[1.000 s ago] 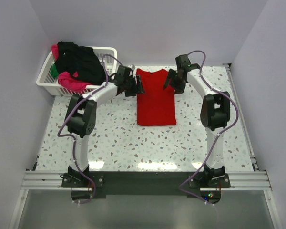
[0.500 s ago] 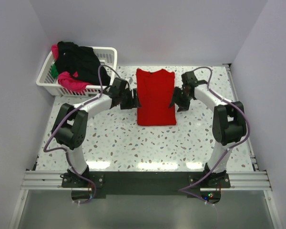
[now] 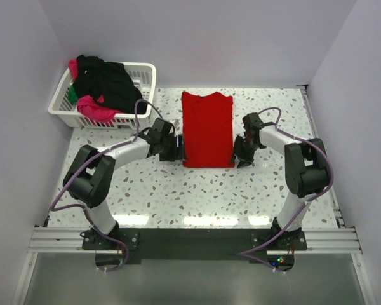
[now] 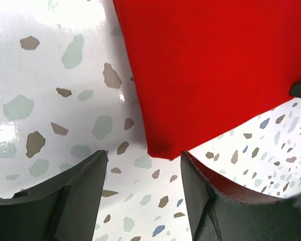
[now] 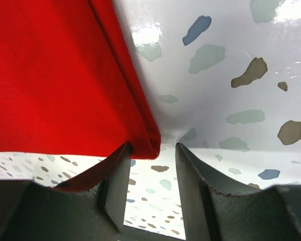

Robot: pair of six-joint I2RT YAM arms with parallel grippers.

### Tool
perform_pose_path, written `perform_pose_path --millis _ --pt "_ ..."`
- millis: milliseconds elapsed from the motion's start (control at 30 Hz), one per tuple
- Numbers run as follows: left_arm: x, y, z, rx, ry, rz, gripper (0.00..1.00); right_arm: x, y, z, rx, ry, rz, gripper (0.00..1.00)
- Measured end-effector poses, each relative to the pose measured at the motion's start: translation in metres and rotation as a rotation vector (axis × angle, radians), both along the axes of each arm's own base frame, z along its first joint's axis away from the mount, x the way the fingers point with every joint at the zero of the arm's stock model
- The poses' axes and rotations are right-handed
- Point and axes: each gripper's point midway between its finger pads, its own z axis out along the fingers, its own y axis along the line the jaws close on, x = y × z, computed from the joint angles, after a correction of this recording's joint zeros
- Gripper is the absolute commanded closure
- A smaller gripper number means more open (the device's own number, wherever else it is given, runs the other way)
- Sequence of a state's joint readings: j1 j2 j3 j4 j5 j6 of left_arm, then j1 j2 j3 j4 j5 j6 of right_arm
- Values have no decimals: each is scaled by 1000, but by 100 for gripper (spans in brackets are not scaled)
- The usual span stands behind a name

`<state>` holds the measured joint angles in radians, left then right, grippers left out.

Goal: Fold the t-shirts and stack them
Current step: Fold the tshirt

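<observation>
- Folded plain red cloth t-shirt lies flat on the speckled white terrazzo table.
- Left gripper released, jaws wide at its near-left corner.
- Right gripper straddles the near-right corner, jaws apart, unclenched.

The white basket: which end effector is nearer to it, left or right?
Left. The left end effector is at the red t-shirt's near-left corner, on the white basket's side; the right end effector is across the shirt, at its near-right corner.
</observation>
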<state>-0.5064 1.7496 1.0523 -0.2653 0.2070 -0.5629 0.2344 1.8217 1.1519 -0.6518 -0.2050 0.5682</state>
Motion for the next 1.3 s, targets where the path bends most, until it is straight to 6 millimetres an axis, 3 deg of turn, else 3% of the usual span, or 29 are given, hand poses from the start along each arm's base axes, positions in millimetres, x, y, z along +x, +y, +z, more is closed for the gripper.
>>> perform_pose_path --millis 300,633,867,967,1000,1100,1300 --pt "-9 5 -7 11 22 5 40 -1 1 -3 11 -5 -5 74" --pt "-9 -7 -4 -49 28 -7 51 -1 3 -4 23 -7 -4 79" --pt "-19 -17 -20 -65 86 -32 58 -1 3 -4 24 -6 -4 82" --pt "-20 -21 -21 -88 99 -38 72 -1 4 -4 25 -6 -4 83" --pt "-21 -22 -22 -90 104 -40 84 -1 4 -4 25 -7 -3 84" --pt "-23 -23 -25 -96 117 -34 100 -1 4 -4 25 -6 -3 86" --pt "-23 -16 -27 -58 113 -16 100 -2 4 -4 25 -4 -3 91"
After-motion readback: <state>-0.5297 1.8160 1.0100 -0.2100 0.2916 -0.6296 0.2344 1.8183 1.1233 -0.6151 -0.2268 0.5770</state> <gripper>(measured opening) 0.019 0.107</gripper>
